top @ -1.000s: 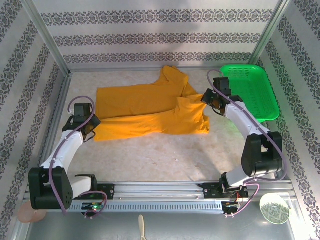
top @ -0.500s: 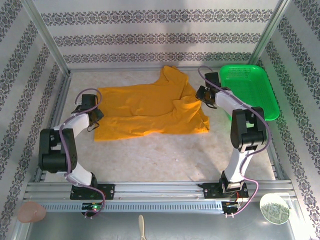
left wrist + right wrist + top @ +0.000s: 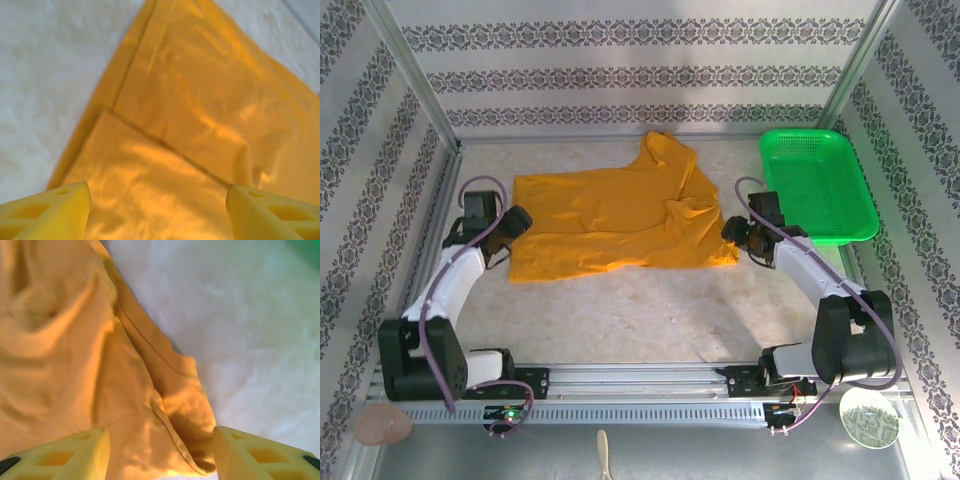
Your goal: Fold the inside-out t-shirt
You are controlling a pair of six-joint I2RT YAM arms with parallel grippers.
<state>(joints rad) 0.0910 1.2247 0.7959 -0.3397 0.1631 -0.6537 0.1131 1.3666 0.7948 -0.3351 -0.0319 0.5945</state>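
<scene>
The mustard-orange inside-out t-shirt [image 3: 610, 220] lies flat in the middle of the table, its near part folded over onto the far part. One sleeve sticks out at the back. My left gripper [image 3: 512, 222] hovers at the shirt's left edge. In the left wrist view it [image 3: 157, 215] is open over a seam of the folded cloth [image 3: 200, 100], holding nothing. My right gripper [image 3: 732, 232] is at the shirt's right near corner. In the right wrist view it [image 3: 160, 455] is open above the hemmed corner [image 3: 185, 405].
A green plastic basket [image 3: 820, 185] stands at the back right, just beyond the right arm. Patterned walls and metal frame posts enclose the table on three sides. Bare table [image 3: 640, 310] stretches between the shirt and the arms' rail.
Both grippers have gone from shut to open and let go of the shirt. The near layer now lies over the far layer. The right gripper has drawn back slightly toward the near side.
</scene>
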